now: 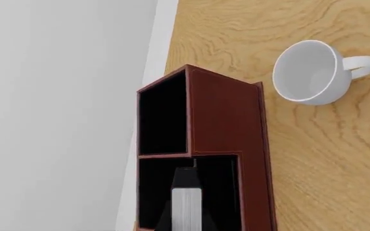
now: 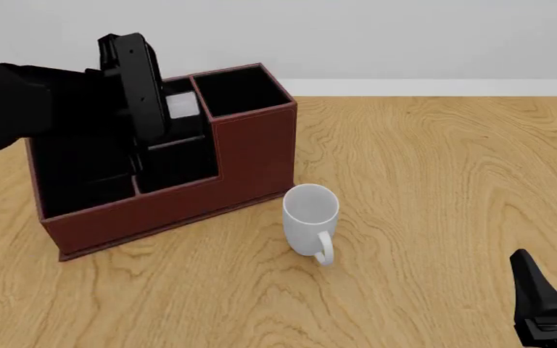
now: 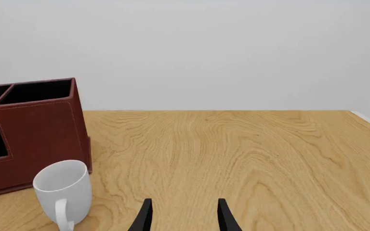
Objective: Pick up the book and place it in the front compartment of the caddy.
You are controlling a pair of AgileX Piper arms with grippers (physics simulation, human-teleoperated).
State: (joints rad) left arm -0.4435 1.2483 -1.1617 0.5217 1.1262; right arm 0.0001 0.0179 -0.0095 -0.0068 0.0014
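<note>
The reddish-brown caddy (image 2: 254,148) stands at the left of the table; it also shows in the left wrist view (image 1: 227,115) and the right wrist view (image 3: 40,130). My left gripper (image 2: 148,127) points down into the caddy's middle column and is shut on the black book (image 1: 186,207), whose white page edge (image 2: 182,107) faces up. The book's lower end is hidden inside the black lining, next to the square compartment (image 1: 163,113). I cannot tell which of the two slots it is in. My right gripper (image 3: 185,217) is open and empty, low at the near right (image 2: 554,301).
A white mug (image 2: 310,216) stands upright just in front of the caddy's right end, handle toward me; it also shows in the left wrist view (image 1: 310,72) and the right wrist view (image 3: 59,186). The table's far edge meets a white wall behind the caddy.
</note>
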